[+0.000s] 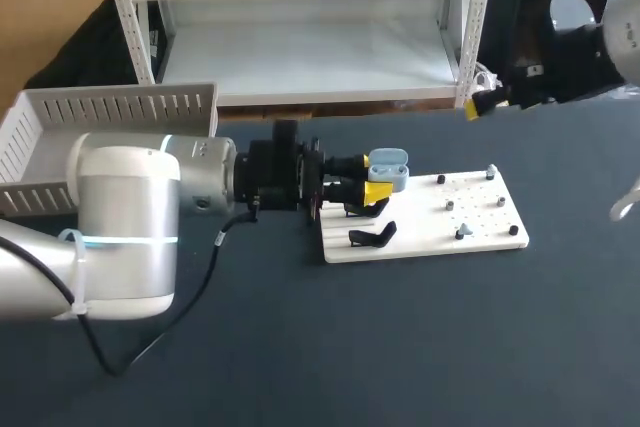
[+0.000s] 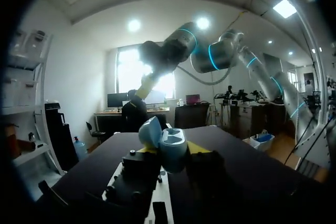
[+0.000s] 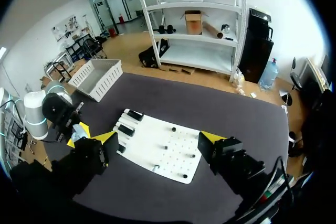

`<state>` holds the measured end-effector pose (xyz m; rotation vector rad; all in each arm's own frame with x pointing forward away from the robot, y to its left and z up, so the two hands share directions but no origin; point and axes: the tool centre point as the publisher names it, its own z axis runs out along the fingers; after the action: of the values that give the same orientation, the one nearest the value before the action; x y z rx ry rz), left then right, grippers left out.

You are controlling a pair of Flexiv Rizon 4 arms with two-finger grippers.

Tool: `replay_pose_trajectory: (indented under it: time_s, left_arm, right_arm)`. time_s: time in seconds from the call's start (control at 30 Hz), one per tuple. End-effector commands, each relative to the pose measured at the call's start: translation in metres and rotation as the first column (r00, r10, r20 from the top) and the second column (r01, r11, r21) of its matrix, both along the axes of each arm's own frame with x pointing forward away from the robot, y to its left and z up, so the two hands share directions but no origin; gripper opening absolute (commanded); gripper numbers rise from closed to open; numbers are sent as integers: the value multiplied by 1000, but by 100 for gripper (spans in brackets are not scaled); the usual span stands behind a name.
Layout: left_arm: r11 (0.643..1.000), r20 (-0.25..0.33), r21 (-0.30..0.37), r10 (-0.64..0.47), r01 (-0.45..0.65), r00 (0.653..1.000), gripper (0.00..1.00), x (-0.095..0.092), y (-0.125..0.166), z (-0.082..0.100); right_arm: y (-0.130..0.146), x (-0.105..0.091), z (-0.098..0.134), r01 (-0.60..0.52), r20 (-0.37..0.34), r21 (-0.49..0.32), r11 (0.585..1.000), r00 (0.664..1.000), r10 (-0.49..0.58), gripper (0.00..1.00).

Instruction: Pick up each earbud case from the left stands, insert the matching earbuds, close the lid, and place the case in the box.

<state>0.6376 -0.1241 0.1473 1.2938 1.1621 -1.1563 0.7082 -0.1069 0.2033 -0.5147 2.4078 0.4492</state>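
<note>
Dark tbl (image 1: 450, 347), matte, plain, filling most of head view. On it, right of mid, white board (image 1: 420, 225): rectangular, lying flat, long side running across, slightly skewed w/ right end a bit farther back. Right half dotted w/ rows of tiny holes; left part marked w/ a few thin lines. Small dark studs (image 1: 441, 179) standing upright on right half, spread apart: one by far edge, another near right front corner. In right wrist view, same board lying at an angle approx. mid-tbl, well apart from every tbl edge, studs showing as dark dots scattered over its holed half.
</note>
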Motion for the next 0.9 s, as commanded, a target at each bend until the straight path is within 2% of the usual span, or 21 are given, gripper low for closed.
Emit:
replay_pose_trajectory:
  time_s: [0.03,0.33,0.63,0.73,0.8,0.83,0.87,0.9]
  left_arm:
    - [1000,14,-3,9,-9,1000,0,-5,3,3]
    - [1000,22,-5,20,-20,1000,0,-7,4,4]
    - [1000,22,-5,20,-20,1000,0,-7,4,4]
    - [1000,22,-5,20,-20,1000,0,-7,4,4]
    - [1000,22,-5,20,-20,1000,0,-7,4,4]
    - [1000,22,-5,20,-20,1000,0,-7,4,4]
    - [1000,22,-5,20,-20,1000,0,-7,4,4]
    - [1000,22,-5,20,-20,1000,0,-7,4,4]
  right_arm:
    - [-7,14,-12,63,15,-136,989,998,-61,100]
    - [-36,43,-59,23,-64,-326,945,997,-46,100]
    - [-36,54,-104,-23,-154,-376,926,987,-38,100]
    - [-34,55,-115,-34,-172,-402,915,984,-39,82]
    - [-32,55,-122,-39,-182,-426,904,982,-44,82]
    - [-31,55,-126,-37,-180,-440,897,983,-48,72]
    - [-30,55,-129,-37,-181,-451,892,982,-51,58]
    - [-29,54,-132,-37,-182,-466,884,982,-55,49]
